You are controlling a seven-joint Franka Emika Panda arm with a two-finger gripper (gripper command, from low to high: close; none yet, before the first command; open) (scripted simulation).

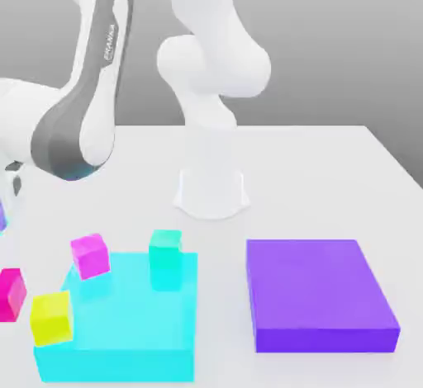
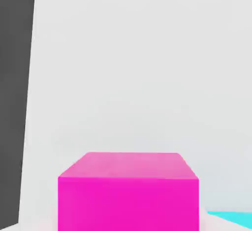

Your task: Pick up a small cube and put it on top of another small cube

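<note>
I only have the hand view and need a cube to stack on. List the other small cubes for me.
Observer: Three: a magenta cube, a yellow cube and a teal cube, all at the cyan slab.
Operator: Now place the one in my view.
Observer: The hot-pink cube is at the exterior view's left edge, beside the yellow cube and off the cyan slab.
Operator: Say what else is out there.
Observer: A flat purple slab lies to the exterior view's right of the cyan one.
</note>
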